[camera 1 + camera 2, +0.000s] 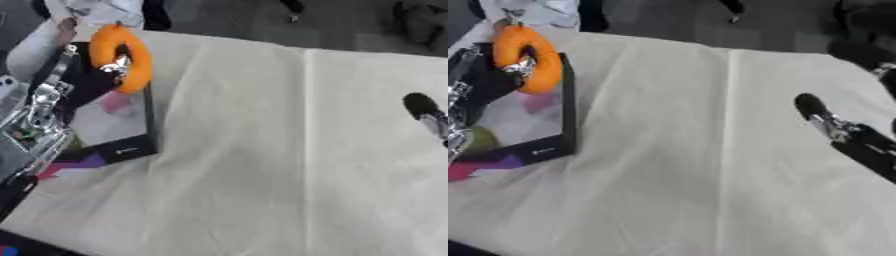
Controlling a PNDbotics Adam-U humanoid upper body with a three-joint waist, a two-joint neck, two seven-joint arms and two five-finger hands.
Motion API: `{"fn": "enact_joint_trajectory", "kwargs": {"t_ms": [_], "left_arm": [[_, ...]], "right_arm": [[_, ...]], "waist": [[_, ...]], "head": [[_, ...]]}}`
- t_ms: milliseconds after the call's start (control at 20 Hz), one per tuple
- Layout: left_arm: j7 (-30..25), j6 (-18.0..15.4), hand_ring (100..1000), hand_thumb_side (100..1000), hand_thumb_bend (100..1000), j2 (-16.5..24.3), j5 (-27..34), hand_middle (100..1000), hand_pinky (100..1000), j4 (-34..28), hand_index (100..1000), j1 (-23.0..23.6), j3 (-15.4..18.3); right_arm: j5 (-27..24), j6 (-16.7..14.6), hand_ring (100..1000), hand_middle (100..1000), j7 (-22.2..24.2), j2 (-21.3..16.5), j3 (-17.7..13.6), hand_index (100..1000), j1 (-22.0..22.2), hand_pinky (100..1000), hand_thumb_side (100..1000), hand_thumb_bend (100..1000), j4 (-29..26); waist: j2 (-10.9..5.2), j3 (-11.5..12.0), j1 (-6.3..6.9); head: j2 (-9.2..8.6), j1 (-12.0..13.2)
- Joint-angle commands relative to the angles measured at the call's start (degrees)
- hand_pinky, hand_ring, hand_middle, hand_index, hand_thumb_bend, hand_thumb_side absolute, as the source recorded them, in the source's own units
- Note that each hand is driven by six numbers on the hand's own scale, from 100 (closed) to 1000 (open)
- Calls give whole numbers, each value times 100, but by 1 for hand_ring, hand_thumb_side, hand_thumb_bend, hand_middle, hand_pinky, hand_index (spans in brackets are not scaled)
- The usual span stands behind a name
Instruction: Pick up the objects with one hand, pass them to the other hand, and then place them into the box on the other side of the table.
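Observation:
A round orange object [131, 55] hangs over the far end of the black-rimmed box [150, 125] at the table's left. My left hand [92, 85] comes in from the left, its fingers curled round the orange object. Inside the box lie a pink thing [114, 102] and a green thing [481, 139]. My right hand [833, 125] is far off over the right side of the table. Its fingers are stretched out toward the left and hold nothing.
A cream cloth [289, 165] covers the table, with wrinkles running beside the box. A purple and pink scrap [83, 163] pokes out under the box's near edge. Dark floor lies beyond the far table edge.

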Motion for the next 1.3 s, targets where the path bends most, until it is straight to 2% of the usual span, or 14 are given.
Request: {"fn": "enact_joint_trajectory", "kwargs": {"t_ms": [50, 150, 350, 400, 600, 750, 800, 850, 1000, 1300], "left_arm": [[81, 70, 469, 234, 100, 280, -202, 286, 724, 316, 360, -1, 227], [78, 197, 485, 219, 100, 285, -362, 298, 727, 553, 373, 19, 269], [-27, 431, 524, 138, 100, 274, -694, 374, 755, 945, 455, 71, 346], [-93, 472, 569, 100, 100, 274, -771, 448, 786, 1014, 533, 92, 354], [-518, 631, 761, 100, 100, 272, -1205, 641, 879, 1186, 750, 180, 391], [-764, 781, 827, 399, 385, 286, -1618, 719, 927, 1266, 829, 221, 443], [-819, 844, 836, 471, 460, 297, -1774, 730, 941, 1289, 843, 235, 462], [-869, 905, 839, 492, 487, 299, -1909, 735, 945, 1303, 848, 243, 483], [-994, 1031, 841, 555, 521, 293, -2175, 740, 947, 1314, 856, 267, 562], [-889, 1020, 816, 645, 443, 280, -2168, 749, 925, 1060, 856, 325, 748]], "right_arm": [[42, 163, 751, 723, -44, -242, -242, 719, 29, 804, 100, 575, -117], [56, 256, 751, 722, -80, -283, -344, 719, 99, 804, 100, 579, -117], [108, 452, 753, 722, -195, -323, -570, 718, 198, 804, 100, 588, -117], [124, 493, 754, 722, -225, -328, -619, 718, 214, 805, 100, 592, -117], [199, 648, 755, 722, -340, -345, -796, 718, 275, 804, 100, 598, -117], [229, 725, 755, 722, -429, -352, -889, 717, 301, 804, 100, 601, -117], [234, 751, 755, 722, -462, -354, -924, 717, 306, 804, 100, 601, -117], [237, 775, 755, 722, -494, -355, -955, 717, 311, 803, 100, 600, -117], [238, 832, 754, 721, -594, -352, -1034, 717, 323, 802, 106, 600, -117], [269, 961, 753, 721, -725, -354, -1177, 718, 432, 801, 114, 600, -117]], "waist": [[-103, 11, 5], [-104, 11, -11], [-101, 1, -29], [-98, -2, -29], [-92, -12, -23], [-97, -23, -15], [-100, -27, -13], [-102, -29, -13], [-107, -39, -9], [-113, -56, -7]], "head": [[-93, 122], [-116, 156], [-136, 207], [-141, 216], [-151, 228], [-133, 234], [-135, 227], [-137, 218], [-137, 194], [-91, -69]]}}
